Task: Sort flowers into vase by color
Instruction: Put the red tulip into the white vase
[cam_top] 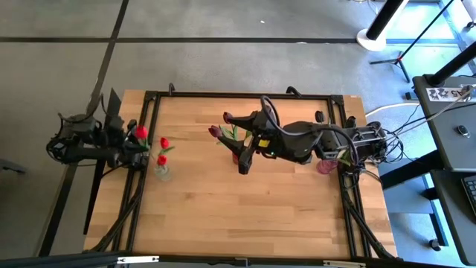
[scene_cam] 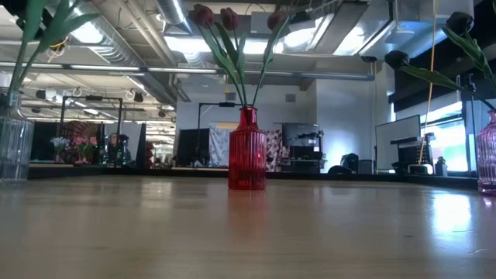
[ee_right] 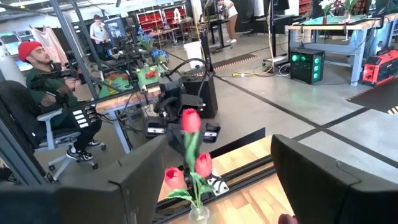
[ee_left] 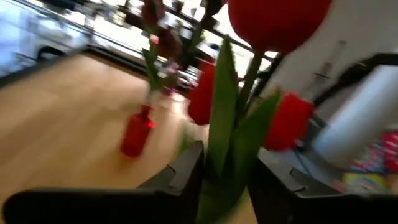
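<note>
My left gripper is at the table's left edge, opening around a red tulip beside the clear vase. That vase holds two more red tulips, also seen from the right wrist. A red vase stands mid-table with maroon tulips stuck in it by their stems. A pink vase at the right holds near-black tulips. My right gripper hovers open and empty above the red vase, facing the clear vase. My left gripper has the red tulip's green stem and leaves between its two parting fingers, well below the head. The head stands upright above the fingers. The stem's lower end is hidden by the gripper, so I cannot tell whether it is in the clear vase.
Bare wood lies along the table's near half. A black frame runs along the table's edges. Beyond the left edge a seated person shows in the room, with desks and equipment behind.
</note>
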`<state>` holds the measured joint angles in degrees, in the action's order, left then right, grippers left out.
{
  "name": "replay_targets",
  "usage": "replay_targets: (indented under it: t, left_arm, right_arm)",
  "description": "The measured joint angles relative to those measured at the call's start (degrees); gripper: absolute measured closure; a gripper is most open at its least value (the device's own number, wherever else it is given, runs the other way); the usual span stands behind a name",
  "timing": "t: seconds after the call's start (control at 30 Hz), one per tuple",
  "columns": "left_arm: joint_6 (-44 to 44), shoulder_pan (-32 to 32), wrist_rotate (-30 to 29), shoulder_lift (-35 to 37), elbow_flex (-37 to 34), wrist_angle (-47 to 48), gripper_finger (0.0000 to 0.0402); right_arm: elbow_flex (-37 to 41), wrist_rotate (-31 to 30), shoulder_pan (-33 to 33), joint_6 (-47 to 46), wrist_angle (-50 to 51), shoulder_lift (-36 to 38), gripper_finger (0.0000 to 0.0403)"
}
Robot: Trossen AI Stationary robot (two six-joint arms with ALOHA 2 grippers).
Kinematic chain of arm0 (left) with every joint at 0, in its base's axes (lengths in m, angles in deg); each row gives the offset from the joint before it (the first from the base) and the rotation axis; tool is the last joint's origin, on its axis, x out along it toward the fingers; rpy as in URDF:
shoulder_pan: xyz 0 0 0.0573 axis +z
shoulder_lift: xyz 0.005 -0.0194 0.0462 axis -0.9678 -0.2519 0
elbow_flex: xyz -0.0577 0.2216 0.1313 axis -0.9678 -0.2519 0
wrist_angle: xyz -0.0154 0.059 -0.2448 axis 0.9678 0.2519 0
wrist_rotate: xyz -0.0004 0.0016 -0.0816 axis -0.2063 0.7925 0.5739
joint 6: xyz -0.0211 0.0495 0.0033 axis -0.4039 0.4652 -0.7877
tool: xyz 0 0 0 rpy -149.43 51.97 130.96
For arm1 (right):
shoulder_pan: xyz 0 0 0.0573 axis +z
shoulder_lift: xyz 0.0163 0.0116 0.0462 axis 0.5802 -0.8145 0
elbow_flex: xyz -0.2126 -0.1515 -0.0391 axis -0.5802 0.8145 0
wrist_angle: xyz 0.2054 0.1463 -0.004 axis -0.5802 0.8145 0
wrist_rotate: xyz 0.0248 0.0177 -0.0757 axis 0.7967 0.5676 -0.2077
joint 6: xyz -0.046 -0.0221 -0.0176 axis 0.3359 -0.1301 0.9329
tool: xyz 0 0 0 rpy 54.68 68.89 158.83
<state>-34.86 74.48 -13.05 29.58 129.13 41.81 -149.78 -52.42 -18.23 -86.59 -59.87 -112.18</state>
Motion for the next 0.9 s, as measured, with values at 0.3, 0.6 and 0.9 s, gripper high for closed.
replay_targets:
  t: [0.3, 0.6, 0.9]
  left_arm:
    - [-5.2, 0.0, 7.4, 0.0, 0.5, 5.9, 0.024]
    - [-4.0, 0.0, 5.4, -0.9, 8.3, 10.5, 0.0231]
    - [-5.4, 0.0, 2.0, -1.2, 15.6, 14.0, 0.023]
  right_arm:
    - [0.0, 0.0, 0.0, 0.0, 2.2, 0.0, 0.0118]
    - [0.0, 0.9, -0.8, 0.8, 3.9, 0.0, 0.0118]
    - [0.0, 5.7, -2.8, 1.5, 3.7, 0.0, 0.0118]
